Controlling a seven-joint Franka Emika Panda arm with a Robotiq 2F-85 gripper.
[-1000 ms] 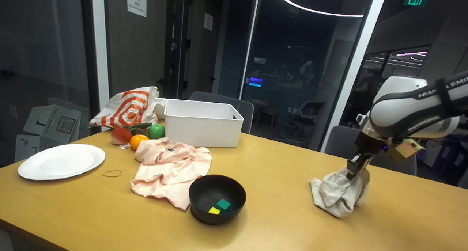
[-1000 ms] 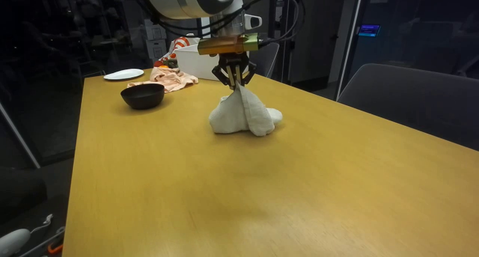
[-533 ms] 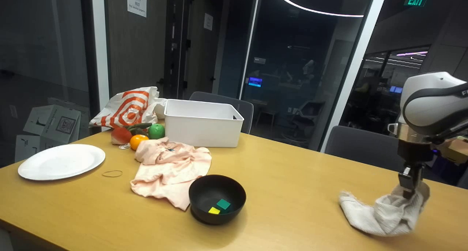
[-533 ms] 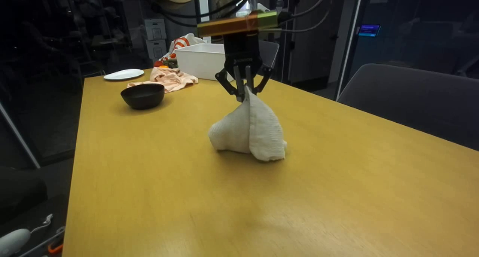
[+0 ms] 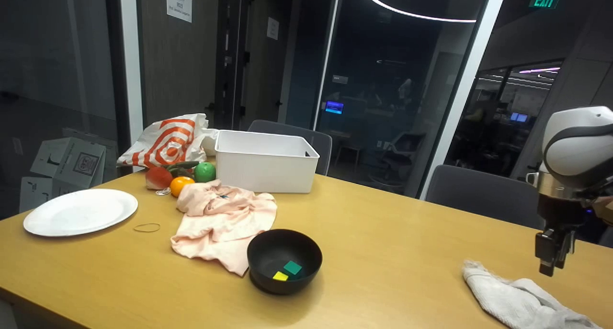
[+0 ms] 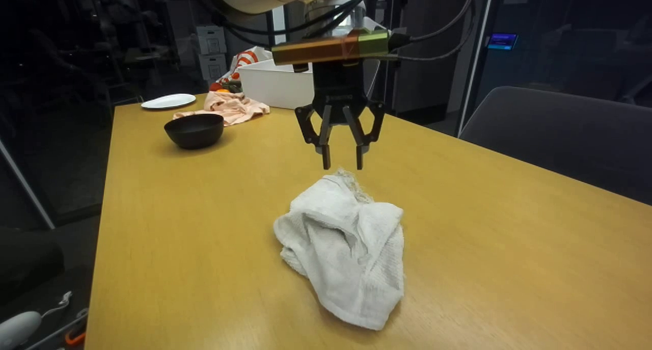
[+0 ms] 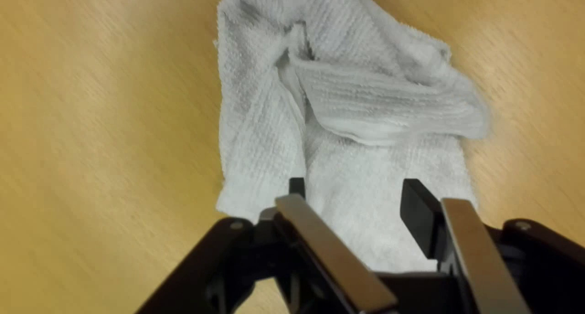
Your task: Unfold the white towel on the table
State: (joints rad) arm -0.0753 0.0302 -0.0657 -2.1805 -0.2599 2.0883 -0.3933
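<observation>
The towel (image 6: 351, 248) lies on the counter (image 6: 204, 268), below the jaws and apart from them. In both exterior views the bowl (image 5: 266, 259), cloth (image 5: 225, 219) and plate (image 5: 81, 212) are to the left of the jaws: bowl nearest, cloth beyond it, plate farthest. Two pieces (image 5: 292, 267) lie in the bowl. In an exterior view the band (image 5: 146, 231) rests between cloth and plate, and the box (image 5: 263, 173) stands left of the jaws, behind the cloth. The fruit (image 5: 181, 186) sits near the box on its side away from the jaws, before the bag (image 5: 167, 142).
</observation>
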